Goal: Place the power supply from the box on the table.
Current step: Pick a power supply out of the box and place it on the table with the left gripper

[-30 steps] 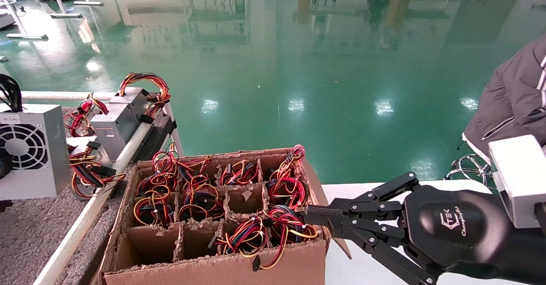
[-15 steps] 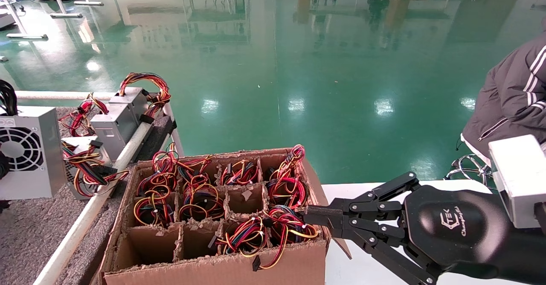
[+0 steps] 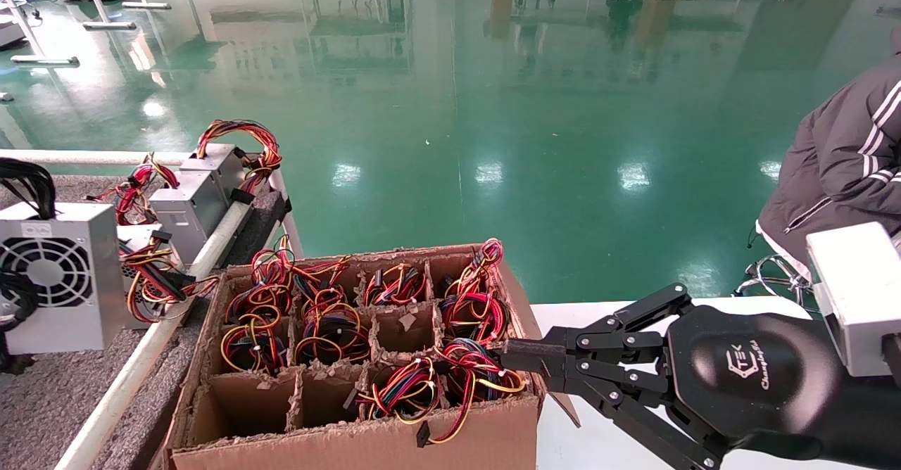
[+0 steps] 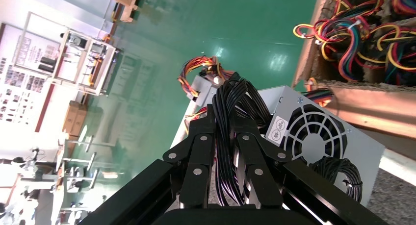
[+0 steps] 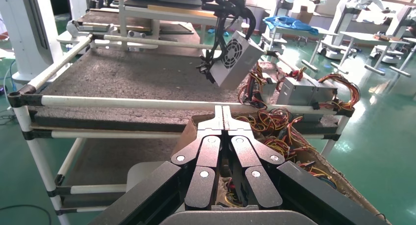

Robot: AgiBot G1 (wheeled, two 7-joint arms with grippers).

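The power supply [image 3: 60, 280], a light grey block with a round fan grille and a white sticker, hangs low over the table [image 3: 42, 399] at the far left. Its black cable bundle [image 4: 230, 107] runs up between the fingers of my left gripper [image 4: 223, 110], which is shut on it. From the right wrist view the power supply [image 5: 233, 58] looks tilted; whether it touches the table I cannot tell. The box [image 3: 366, 442] stands in front of me, its cells holding coloured wire bundles. My right gripper [image 3: 514, 357] is shut and empty at the box's right edge.
Grey units with red and yellow wires [image 3: 190, 202] lie on the table behind the power supply. A white tube rail [image 3: 134, 371] separates table and box. A white tabletop [image 3: 598, 449] is under my right arm. A person in a dark jacket [image 3: 845, 153] sits at far right.
The power supply has come down toward the table with my left gripper and shifted slightly right. The person at the right shifted a little. My right arm has not moved.
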